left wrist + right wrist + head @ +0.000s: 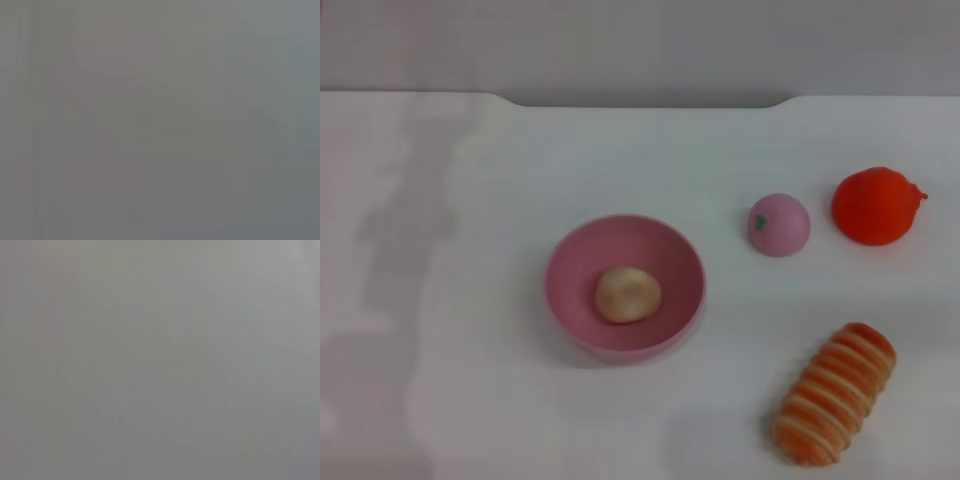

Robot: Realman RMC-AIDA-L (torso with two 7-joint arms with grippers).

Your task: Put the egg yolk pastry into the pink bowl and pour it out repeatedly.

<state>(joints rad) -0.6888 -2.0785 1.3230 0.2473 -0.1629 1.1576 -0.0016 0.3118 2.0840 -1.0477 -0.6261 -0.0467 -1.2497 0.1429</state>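
Observation:
The pink bowl [625, 287] stands upright on the white table, a little left of the middle in the head view. Inside it, on the bottom, lies the egg yolk pastry [627, 294], a small pale tan dome. Neither gripper nor arm shows in the head view. Both wrist views show only a flat grey field with nothing to make out.
A small pink ball with a green mark [779, 225] sits right of the bowl. A red-orange round fruit [876, 205] lies farther right. A long orange-striped bread roll [835, 393] lies at the front right. The table's far edge [650, 101] runs across the top.

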